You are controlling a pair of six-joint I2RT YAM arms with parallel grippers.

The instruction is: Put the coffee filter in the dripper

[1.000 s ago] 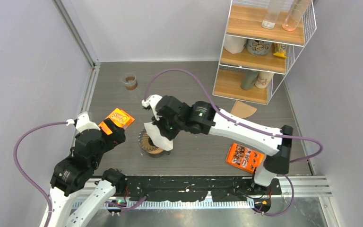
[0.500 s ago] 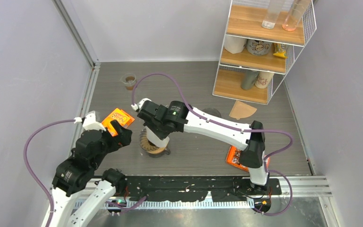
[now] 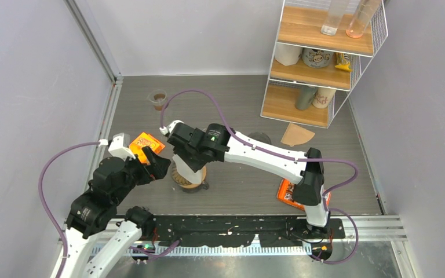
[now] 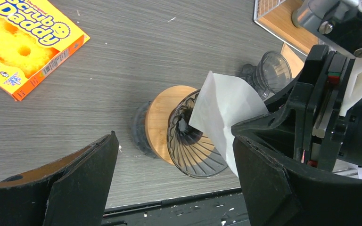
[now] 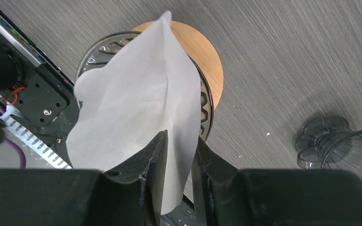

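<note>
Spread wide and empty, the left gripper [image 3: 155,166] hangs at 9 o'clock of the dripper [image 4: 188,141] in the top view. The right gripper [image 5: 178,141], right over it, has jaws a slit apart about the coffee filter [image 5: 136,103]; whether they pinch I cannot tell. The filter's long axis runs toward 8 o'clock from those jaws, down into the dripper's mouth.
</note>
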